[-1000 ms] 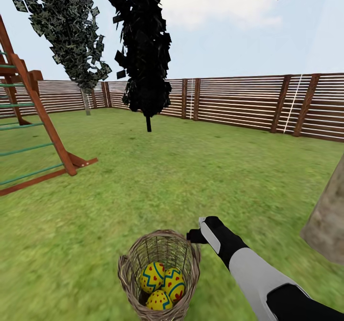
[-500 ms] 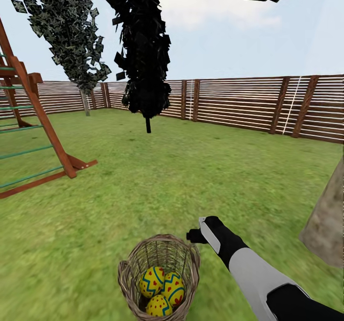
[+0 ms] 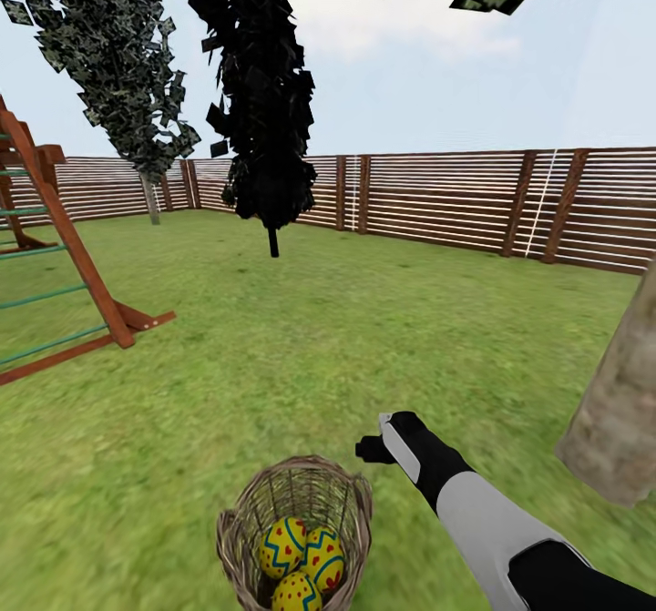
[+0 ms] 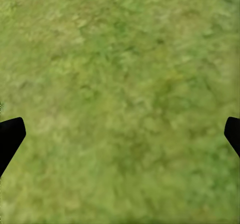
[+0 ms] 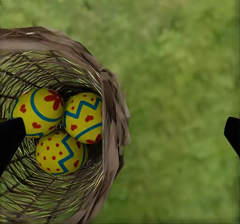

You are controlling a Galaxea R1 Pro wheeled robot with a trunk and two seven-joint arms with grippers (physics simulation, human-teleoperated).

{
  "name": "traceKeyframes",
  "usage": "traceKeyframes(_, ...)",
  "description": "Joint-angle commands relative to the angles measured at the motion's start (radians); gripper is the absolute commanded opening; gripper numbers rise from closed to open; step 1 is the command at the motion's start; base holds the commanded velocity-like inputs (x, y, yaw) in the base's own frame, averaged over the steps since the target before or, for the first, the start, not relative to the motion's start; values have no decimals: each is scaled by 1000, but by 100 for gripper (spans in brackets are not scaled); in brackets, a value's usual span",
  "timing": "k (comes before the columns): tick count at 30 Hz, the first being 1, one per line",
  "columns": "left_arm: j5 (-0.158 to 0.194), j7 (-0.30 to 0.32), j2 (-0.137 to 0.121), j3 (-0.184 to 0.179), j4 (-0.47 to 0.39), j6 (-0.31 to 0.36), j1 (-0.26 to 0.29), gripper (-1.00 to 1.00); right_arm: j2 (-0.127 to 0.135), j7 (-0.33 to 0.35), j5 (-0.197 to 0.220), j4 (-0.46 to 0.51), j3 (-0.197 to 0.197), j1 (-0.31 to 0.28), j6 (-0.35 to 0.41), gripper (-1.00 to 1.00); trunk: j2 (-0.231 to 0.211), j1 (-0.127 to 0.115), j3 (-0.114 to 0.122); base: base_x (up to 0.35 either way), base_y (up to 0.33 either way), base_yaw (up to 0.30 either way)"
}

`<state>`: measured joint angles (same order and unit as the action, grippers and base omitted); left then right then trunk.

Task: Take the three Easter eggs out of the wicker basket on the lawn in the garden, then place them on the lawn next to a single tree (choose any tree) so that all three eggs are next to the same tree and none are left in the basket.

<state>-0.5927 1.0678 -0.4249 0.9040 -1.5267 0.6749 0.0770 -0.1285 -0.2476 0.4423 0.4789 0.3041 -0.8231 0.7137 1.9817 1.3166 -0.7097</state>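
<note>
Green lawn (image 3: 301, 338) fills the fenced garden. Near us, the wicker basket (image 3: 239, 529) holds all three Easter eggs (image 3: 301, 552), so none are out yet. The right gripper (image 5: 120, 136) hangs wide open by its rim. The tree (image 3: 615, 420) stands right.

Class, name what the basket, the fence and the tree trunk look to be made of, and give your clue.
Basket: woven wicker, matte tan, with open strands and a braided rim. Fence: wood, seemingly stained brown, with horizontal slats on darker posts. Tree trunk: rough bark, mottled grey-brown.
</note>
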Motion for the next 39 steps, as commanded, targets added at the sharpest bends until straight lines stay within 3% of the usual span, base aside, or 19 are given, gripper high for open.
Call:
traceKeyframes(1, -7, 9, 0, 1, -1, 7, 1, 100, 1, -9, 11, 1, 7, -1, 3, 100, -7, -4, 2, 0, 0, -9)
traceKeyframes(14, -7, 8, 0, 1, -1, 5, 1, 100, 1, -10, 11, 1, -1, -1, 3, 100, -98, -54, 47, 0, 0, -39)
traceKeyframes(39, -7, 1, 10, 1, -3, 4, 1, 100, 1, -9, 12, 1, -2, -1, 3, 100, -273, -150, 154, 0, 0, -208)
